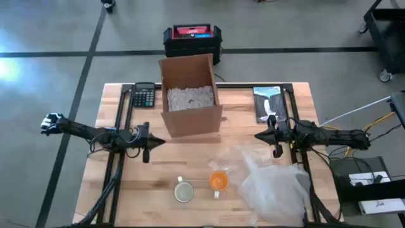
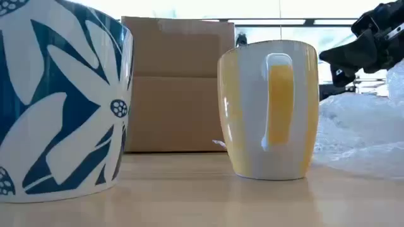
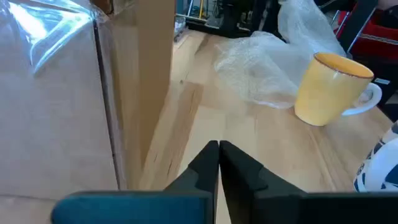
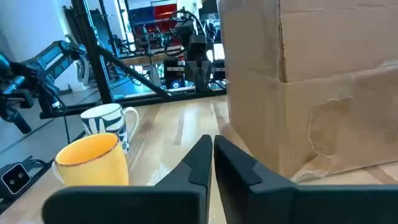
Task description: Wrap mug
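A yellow mug [image 1: 218, 181] stands upright on the table near its front edge, also in the low view [image 2: 269, 110], the left wrist view [image 3: 329, 87] and the right wrist view [image 4: 93, 160]. Beside it, toward the left, stands a blue-and-white flowered mug [image 1: 184, 190] [image 2: 60, 94] [image 4: 109, 121]. A crumpled sheet of clear bubble wrap [image 1: 272, 180] [image 3: 261, 65] lies on the table at the front right. My left gripper [image 1: 162, 142] [image 3: 219, 149] hovers shut at the table's left. My right gripper [image 1: 258, 136] [image 4: 213, 144] hovers shut at the right. Neither touches anything.
An open cardboard box [image 1: 190, 95] with packing filler stands at the table's middle back, between the two grippers. A calculator [image 1: 144, 96] lies at the back left, a packet [image 1: 269, 101] at the back right. Bare wood lies in front of the box.
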Motion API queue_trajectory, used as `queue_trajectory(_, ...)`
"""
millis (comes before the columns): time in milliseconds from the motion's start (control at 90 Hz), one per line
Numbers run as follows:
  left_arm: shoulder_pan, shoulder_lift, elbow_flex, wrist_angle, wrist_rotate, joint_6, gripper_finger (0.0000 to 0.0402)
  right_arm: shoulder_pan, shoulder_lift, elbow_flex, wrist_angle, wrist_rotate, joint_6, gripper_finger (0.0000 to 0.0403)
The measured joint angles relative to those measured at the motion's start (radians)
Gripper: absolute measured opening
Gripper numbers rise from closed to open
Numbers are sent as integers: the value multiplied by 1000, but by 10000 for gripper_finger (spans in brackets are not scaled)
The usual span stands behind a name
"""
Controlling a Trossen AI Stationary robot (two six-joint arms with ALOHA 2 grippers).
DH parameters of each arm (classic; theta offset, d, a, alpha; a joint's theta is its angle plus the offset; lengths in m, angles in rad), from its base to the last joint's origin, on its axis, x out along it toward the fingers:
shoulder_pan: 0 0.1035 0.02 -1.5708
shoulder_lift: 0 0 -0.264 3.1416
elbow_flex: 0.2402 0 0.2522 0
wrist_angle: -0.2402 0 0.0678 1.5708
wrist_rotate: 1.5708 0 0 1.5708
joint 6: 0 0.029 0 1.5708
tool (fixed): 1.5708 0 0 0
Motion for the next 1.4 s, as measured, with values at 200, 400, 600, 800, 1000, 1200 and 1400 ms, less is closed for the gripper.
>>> queue_trajectory(200, 0, 0, 0, 0, 0, 0, 0, 0, 0, 0, 0, 0, 0, 2)
queue_trajectory(400, 0, 0, 0, 0, 0, 0, 0, 0, 0, 0, 0, 0, 0, 2)
queue_trajectory(600, 0, 0, 0, 0, 0, 0, 0, 0, 0, 0, 0, 0, 0, 2)
queue_trajectory(800, 0, 0, 0, 0, 0, 0, 0, 0, 0, 0, 0, 0, 0, 2)
queue_trajectory(1000, 0, 0, 0, 0, 0, 0, 0, 0, 0, 0, 0, 0, 0, 2)
queue_trajectory(1200, 1, 0, 0, 5, -69, -22, 0, 0, 0, 0, 0, 0, 0, 2)
queue_trajectory(1400, 2, 0, 0, 6, -97, -9, 0, 0, 0, 0, 1, 0, 0, 2)
